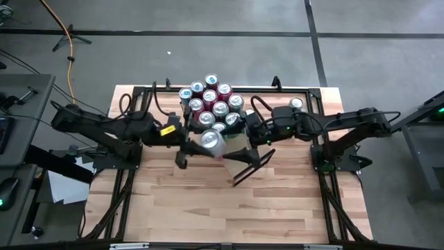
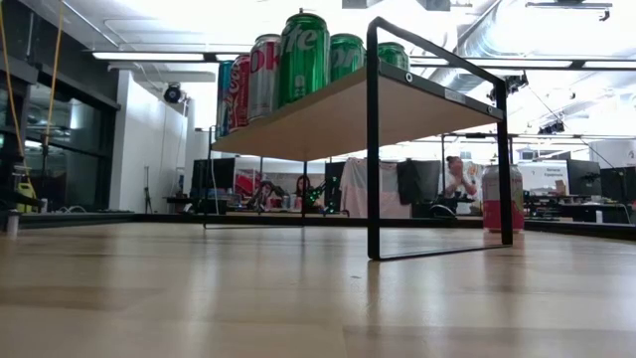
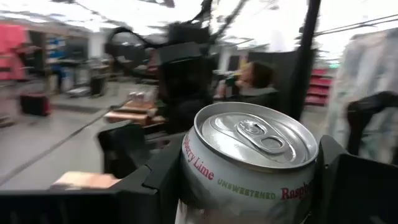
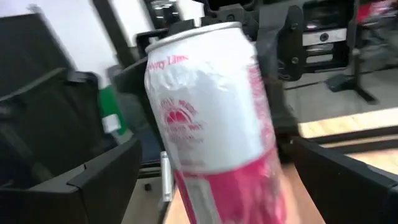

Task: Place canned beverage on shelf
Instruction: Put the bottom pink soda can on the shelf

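Observation:
A white-and-pink raspberry lime can [image 1: 211, 141] hangs in the air just in front of the shelf [image 1: 243, 139], with my left gripper [image 1: 201, 144] shut on it. The shelf is a pale plank on a black frame [image 2: 373, 149] and carries several cans [image 1: 211, 104] standing upright. My right gripper [image 1: 237, 163] reaches in from the right and is open. In the right wrist view its fingers [image 4: 93, 180] stand wide on either side of the can [image 4: 211, 124] without touching it. Neither gripper shows in the low view. My left gripper pinches the can's side wall [image 3: 193, 180], below the top rim, between its two fingers [image 3: 146, 186]. The fingers come roughly level from the table's left. The can is lifted clear of the table, top up and somewhat tilted.
One more white-and-pink can [image 1: 296, 103] stands on the table at the far right, beside the shelf's frame post [image 2: 505, 149]. Black arm mounts run along both table sides. Bare tabletop [image 1: 208, 208] lies toward the near edge. A person sits in the room beyond [image 2: 459, 179].

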